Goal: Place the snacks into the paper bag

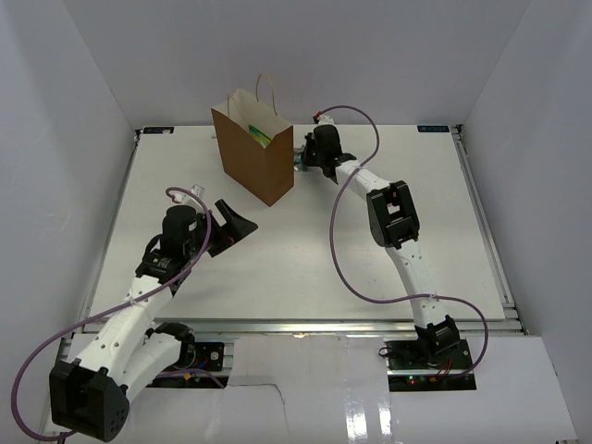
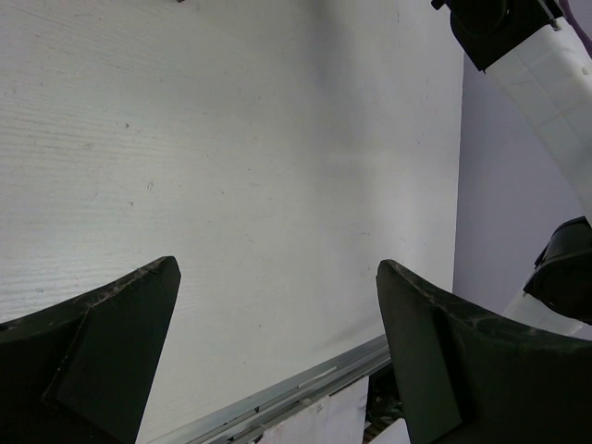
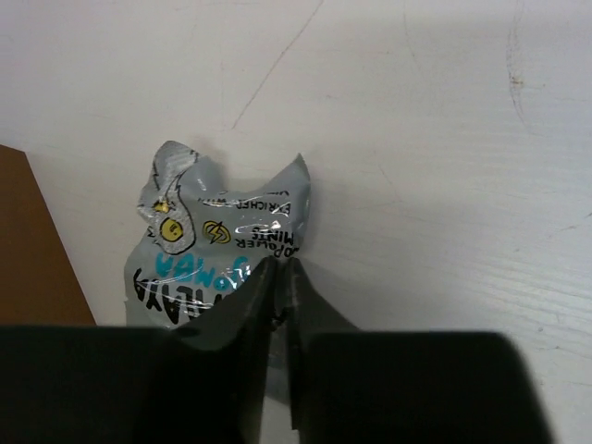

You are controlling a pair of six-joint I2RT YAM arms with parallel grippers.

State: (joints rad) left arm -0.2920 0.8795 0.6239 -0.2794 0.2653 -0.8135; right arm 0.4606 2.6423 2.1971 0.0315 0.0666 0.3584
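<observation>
The right gripper (image 3: 277, 268) was seen closed to a narrow slit upon a grey-blue snack packet (image 3: 217, 231). The packet's right edge was pinched between the two fingers. Its crumpled upper part, printed with yellow faces and teal lettering, was spread beyond the fingertips over the white table (image 3: 444, 139). Whether the packet was resting on the table could not be told. In the top view this gripper was placed just beside the right wall of the paper bag (image 1: 252, 162), which was stood upright toward the far edge of the table with its mouth open. A yellow-green packet (image 1: 263, 135) was glimpsed inside that mouth. The left gripper (image 2: 277, 277) was held wide open, with nothing gripped or touched between its fingers. It was positioned above the middle of the table, a little left of centre, a short way in front of the bag.
</observation>
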